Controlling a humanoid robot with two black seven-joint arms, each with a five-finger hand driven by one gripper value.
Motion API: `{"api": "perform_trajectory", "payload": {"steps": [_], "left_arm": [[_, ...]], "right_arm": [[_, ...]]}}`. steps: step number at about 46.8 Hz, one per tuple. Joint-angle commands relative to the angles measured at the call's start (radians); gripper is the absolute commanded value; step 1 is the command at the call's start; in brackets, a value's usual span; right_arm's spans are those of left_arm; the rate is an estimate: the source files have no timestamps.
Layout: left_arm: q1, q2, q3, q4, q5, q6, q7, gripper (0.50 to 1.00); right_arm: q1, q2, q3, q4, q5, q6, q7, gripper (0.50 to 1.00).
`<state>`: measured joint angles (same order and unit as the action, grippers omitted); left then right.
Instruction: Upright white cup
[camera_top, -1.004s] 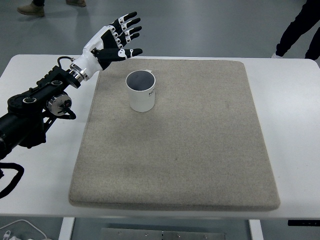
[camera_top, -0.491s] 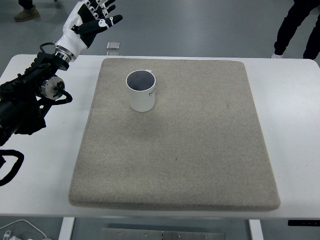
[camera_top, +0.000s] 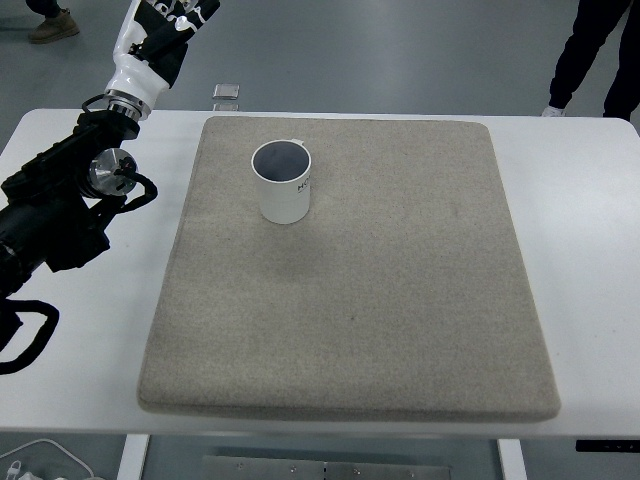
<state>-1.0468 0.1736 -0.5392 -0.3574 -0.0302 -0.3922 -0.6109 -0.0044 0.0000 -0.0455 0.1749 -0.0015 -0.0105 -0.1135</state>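
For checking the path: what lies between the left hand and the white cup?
In the head view, bare mat and table, floor and a small object on it lie between left hand and white cup.

Bright, even overhead light, sharp focus throughout, with only faint soft shadows.

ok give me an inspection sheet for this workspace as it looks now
surface: white table with a grey mat over most of it
job's things: white cup upright on the mat's far left part, mouth up
clutter: nothing seen on the table
hands: left hand raised at the top left edge, apart from the cup, cut off by the picture; right not in view
cables: black loop and white cable at lower left
surroundings: grey floor, small object on it, people's legs at top
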Motion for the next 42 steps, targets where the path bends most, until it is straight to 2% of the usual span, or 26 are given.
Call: {"api": "perform_trajectory", "payload": {"steps": [1, 3, 7, 15, 20, 28, 42], "left_arm": [[0.005, -0.003, -0.001, 0.000, -0.013, 0.000, 0.000, 0.994], [0.005, -0.009, -0.004, 0.000, -0.016, 0.001, 0.005, 0.992], [0.008, -0.020, -0.004, 0.014, -0.051, 0.001, 0.046, 0.992], [0.008, -0.066, -0.002, 0.092, -0.161, 0.003, 0.175, 0.992], [0.007, -0.083, -0.002, 0.114, -0.185, 0.006, 0.229, 0.992], [0.007, -0.085, -0.036, 0.106, -0.252, 0.076, 0.306, 0.994], [0.007, -0.086, -0.183, 0.107, -0.315, 0.119, 0.433, 0.994]], "right_arm": [[0.000, 0.000, -0.001, 0.000, 0.000, 0.000, 0.000, 0.930], [0.000, 0.000, -0.001, 0.000, 0.000, 0.000, 0.000, 0.930], [0.000, 0.000, -0.001, 0.000, 0.000, 0.000, 0.000, 0.930], [0.000, 0.000, -0.001, 0.000, 0.000, 0.001, 0.000, 0.930], [0.000, 0.000, 0.003, 0.000, 0.002, 0.001, 0.000, 0.930], [0.000, 0.000, 0.003, 0.000, 0.002, 0.003, 0.000, 0.930], [0.000, 0.000, 0.002, 0.000, 0.003, 0.006, 0.000, 0.930]]}}
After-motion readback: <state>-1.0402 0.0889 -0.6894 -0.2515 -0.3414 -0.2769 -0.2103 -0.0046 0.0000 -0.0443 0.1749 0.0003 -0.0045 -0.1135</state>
